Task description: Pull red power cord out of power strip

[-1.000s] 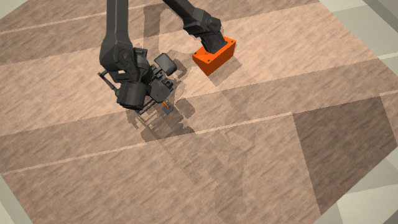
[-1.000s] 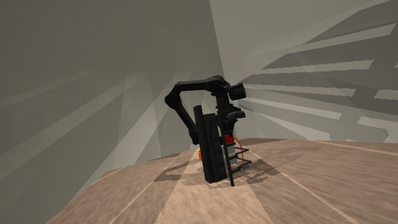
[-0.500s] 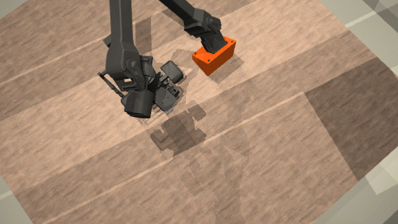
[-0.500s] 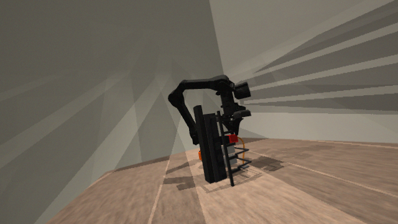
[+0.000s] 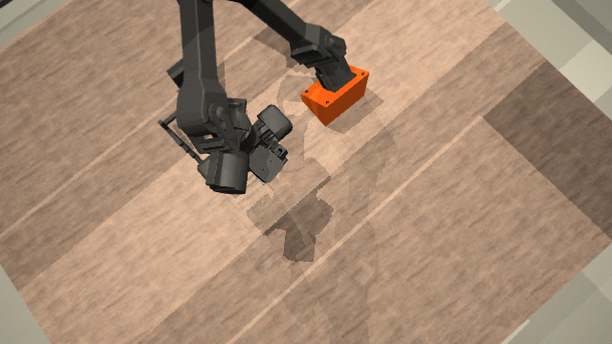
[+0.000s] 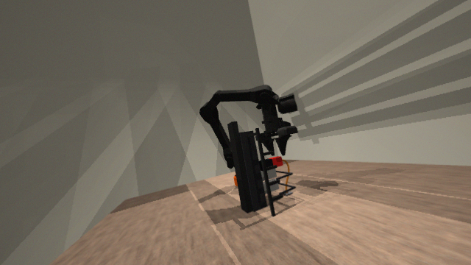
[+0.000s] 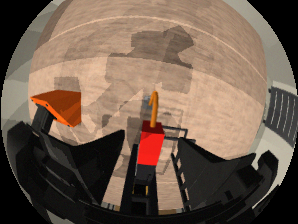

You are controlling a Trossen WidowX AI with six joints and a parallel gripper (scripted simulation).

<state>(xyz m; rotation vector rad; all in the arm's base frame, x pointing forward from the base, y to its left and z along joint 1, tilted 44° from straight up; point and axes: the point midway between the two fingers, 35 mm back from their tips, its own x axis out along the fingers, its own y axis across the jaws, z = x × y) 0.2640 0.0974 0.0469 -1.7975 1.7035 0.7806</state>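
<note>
- The claw (image 7: 149, 183) stands partly open, its two dark fingers spread to either side of the red plug (image 7: 150, 147) in the wrist view; nothing is gripped between them.
- In the exterior view the claw (image 6: 278, 144) hangs just above the red plug (image 6: 276, 161), with a sliver of gap between the fingertips and the plug top; whether they touch cannot be told.
- The red plug sits at the upper end of the black power strip (image 6: 247, 171), which stands nearly upright on the desk (image 6: 349, 221), a little right of frame centre. Whether its prongs are out of the socket cannot be told.
- An orange cord (image 6: 288, 177) curves down from the plug to the desk; in the wrist view it runs straight up the frame from the plug (image 7: 153, 106).
- A thin black wire rack (image 6: 270, 177) leans against the strip's right face, close under the claw.
- From the top, the desk (image 5: 454, 239) stretches wide to the right and lower part of the frame; its edges show at the four corners.
- The orange base block (image 5: 336, 96) sits upper centre, well apart from the wrist (image 5: 239, 153).
- Count: one arm, one claw, one red plug, one cord, one strip, one rack, one orange block.
</note>
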